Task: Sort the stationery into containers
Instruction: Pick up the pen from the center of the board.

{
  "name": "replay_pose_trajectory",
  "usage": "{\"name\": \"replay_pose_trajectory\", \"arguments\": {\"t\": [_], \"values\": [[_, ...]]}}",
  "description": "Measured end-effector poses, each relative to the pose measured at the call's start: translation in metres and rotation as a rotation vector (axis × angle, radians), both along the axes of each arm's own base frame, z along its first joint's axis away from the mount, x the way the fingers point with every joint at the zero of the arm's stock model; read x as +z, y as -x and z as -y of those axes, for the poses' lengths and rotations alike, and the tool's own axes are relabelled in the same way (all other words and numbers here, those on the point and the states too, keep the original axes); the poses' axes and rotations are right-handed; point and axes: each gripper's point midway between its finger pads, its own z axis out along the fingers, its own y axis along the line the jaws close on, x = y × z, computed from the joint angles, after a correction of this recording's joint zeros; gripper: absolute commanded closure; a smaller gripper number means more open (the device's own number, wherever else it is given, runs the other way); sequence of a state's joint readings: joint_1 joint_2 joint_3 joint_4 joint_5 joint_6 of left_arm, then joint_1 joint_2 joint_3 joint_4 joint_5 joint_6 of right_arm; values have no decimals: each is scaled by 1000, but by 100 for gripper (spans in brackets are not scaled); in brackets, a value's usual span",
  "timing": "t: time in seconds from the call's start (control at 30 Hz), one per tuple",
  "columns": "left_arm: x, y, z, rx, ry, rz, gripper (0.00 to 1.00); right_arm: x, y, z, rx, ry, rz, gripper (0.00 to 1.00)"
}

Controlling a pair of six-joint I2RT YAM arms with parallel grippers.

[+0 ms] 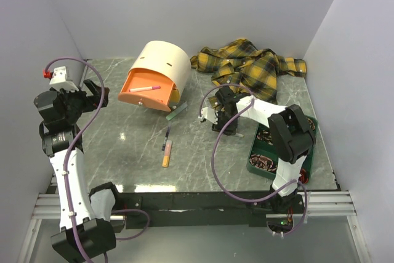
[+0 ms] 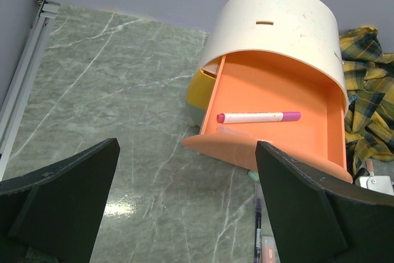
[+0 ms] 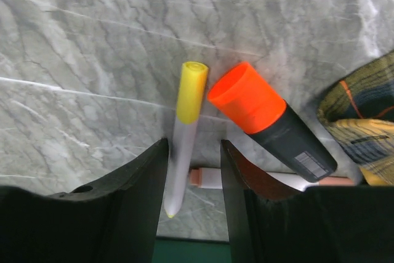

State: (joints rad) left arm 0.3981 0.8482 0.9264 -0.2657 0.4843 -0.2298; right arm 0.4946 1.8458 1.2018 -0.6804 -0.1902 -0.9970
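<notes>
The cream drum box (image 1: 163,60) lies with its orange drawer (image 1: 138,97) pulled open; a pink-capped white marker (image 1: 144,89) lies inside, also in the left wrist view (image 2: 258,117). My left gripper (image 1: 93,93) is wide open and empty, left of the drawer. A dark pen (image 1: 167,135), an orange highlighter (image 1: 166,157) and a pale green clip (image 1: 177,113) lie in front of the box. My right gripper (image 3: 192,146) is down on the table, its jaws straddling a yellow-capped white pen (image 3: 184,121), with a gap on its right side. An orange-capped black marker (image 3: 271,121) lies just right of them.
The yellow-and-black plaid shirt (image 1: 252,66) lies at the back right. The dark green tray (image 1: 252,165) stands at the right front, with coiled rubber bands (image 1: 265,161) in it. A white pen with a pinkish end (image 3: 209,178) lies crosswise behind the right fingers.
</notes>
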Motion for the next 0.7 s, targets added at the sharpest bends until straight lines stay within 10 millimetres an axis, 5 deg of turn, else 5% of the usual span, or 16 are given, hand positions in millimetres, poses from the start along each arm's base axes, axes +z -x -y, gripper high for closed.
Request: {"name": "replay_pose_trajectory", "arguments": {"t": [0.1, 0.23, 0.5, 0.6, 0.7], "values": [[0, 0, 0, 1, 1, -2, 1, -1, -1, 2, -7, 11, 6, 62], [0, 0, -1, 2, 1, -2, 1, -2, -2, 3, -12, 21, 9, 90], [-5, -3, -2, 2, 8, -15, 0, 5, 12, 0, -3, 1, -41, 97], [-4, -5, -2, -3, 10, -11, 1, 31, 20, -9, 14, -57, -66, 98], [-3, -7, -1, -11, 17, -6, 0, 83, 13, -30, 39, -170, -14, 98]]}}
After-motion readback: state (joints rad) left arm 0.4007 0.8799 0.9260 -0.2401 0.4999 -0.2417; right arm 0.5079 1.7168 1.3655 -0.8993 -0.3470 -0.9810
